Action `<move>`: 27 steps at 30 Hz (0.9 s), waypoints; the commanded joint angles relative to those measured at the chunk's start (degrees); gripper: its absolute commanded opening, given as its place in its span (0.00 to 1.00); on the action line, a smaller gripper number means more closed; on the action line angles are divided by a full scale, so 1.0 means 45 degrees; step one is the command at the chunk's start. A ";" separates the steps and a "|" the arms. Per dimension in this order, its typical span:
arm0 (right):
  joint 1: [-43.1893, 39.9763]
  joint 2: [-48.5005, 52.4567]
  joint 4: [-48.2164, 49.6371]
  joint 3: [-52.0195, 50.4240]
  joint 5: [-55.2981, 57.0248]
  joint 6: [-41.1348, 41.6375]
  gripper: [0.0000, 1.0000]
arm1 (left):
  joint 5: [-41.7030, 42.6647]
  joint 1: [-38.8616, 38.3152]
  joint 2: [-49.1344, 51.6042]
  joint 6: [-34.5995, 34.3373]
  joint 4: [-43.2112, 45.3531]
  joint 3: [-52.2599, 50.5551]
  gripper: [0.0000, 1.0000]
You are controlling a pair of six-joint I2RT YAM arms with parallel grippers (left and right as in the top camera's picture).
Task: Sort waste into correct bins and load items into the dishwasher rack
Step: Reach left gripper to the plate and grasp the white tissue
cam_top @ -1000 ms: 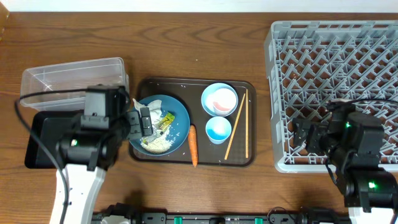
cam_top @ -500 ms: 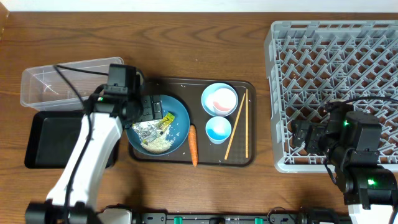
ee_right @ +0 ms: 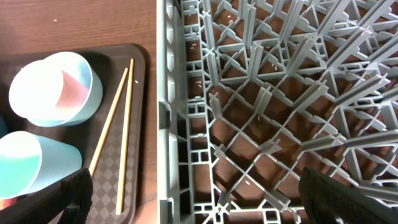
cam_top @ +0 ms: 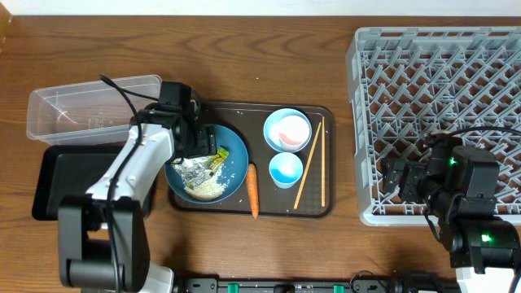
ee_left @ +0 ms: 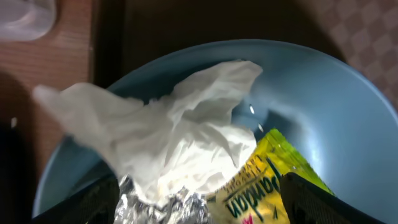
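Both released: left gripper [ee_left: 199, 186] spread just above crumpled tissue [ee_left: 180, 137] on blue plate [ee_left: 336, 112]; right gripper [ee_right: 196, 183] over rack [ee_right: 186, 162] edge, chopsticks [ee_right: 118, 124] to its left.

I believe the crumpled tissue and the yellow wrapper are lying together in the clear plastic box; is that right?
Not quite: the crumpled tissue and the yellow wrapper are lying together on the blue plate, not in the clear plastic box. The left wrist view shows it.
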 commanded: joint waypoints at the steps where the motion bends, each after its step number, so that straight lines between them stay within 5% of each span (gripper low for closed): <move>1: 0.0194 0.0000 -0.0029 0.0248 0.0039 -0.0083 0.99 | 0.0121 0.0044 0.0427 -0.0010 0.0126 0.0248 0.80; 8: 0.0194 0.0000 -0.0053 0.0248 0.0039 -0.0083 0.99 | 0.0117 0.0044 0.0957 -0.0010 0.0369 0.0248 0.52; 13: 0.0194 -0.0005 -0.0068 0.0248 0.0044 -0.0087 0.99 | 0.0121 0.0044 0.0923 -0.0010 0.0423 0.0253 0.08; 27: 0.0194 -0.0005 -0.0155 0.0248 0.0369 -0.0083 0.99 | -0.1224 0.0058 -0.2832 -0.0010 0.0384 0.0729 0.06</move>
